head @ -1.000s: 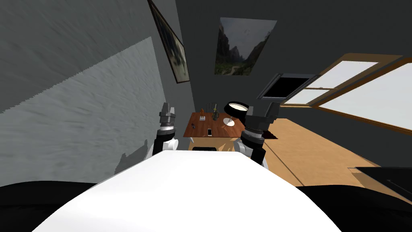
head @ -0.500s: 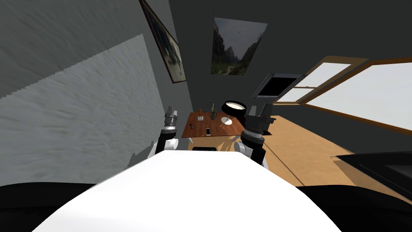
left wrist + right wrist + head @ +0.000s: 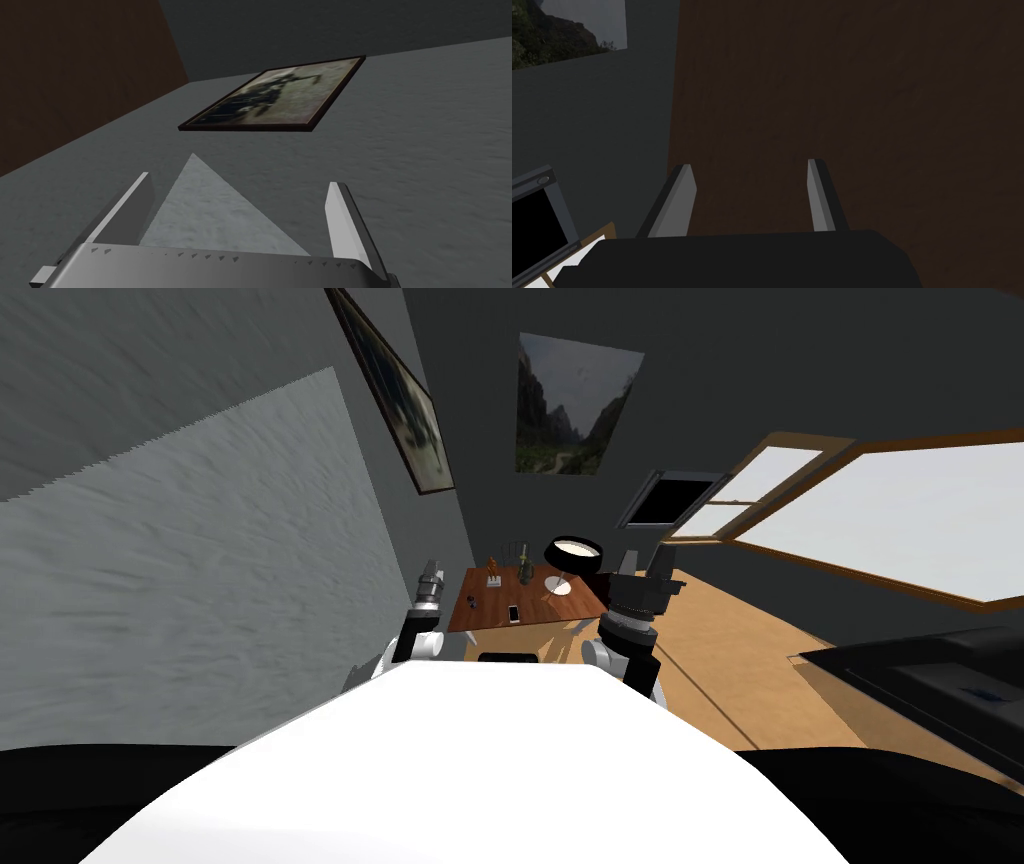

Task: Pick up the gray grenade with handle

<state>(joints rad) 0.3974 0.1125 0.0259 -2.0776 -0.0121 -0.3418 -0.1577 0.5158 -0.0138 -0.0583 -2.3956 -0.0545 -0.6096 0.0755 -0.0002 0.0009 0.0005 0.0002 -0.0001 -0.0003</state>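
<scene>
1. Risk: wrong target. The things on the brown table [image 3: 545,606] are too small to read with certainty. I take the grenade [image 3: 525,571] to be the grey-green upright thing near the table's far edge, between the orange figurine [image 3: 492,567] and the lamp [image 3: 573,554]. A small dark thing [image 3: 469,604] near the table's left edge could be it instead. Confirm from closer in.
2. Risk: a reach from here falls short, because the table stands well ahead of both arms. The base needs to close in first.
3. Risk: on approach, an arm could sweep the lamp, which stands just beside the candidate. It could also knock the white phone [image 3: 514,613], which lies nearer to me.
4. Left gripper [image 3: 240,210]: raised at my left, fingers spread wide, nothing between them.
5. Right gripper [image 3: 749,195]: raised at my right, fingers apart, nothing held.
6. Position: the grenade sits on the table, well apart from either gripper, ahead and between the two. The left gripper looks the nearer one; the lamp stands between the right one and the grenade.
</scene>
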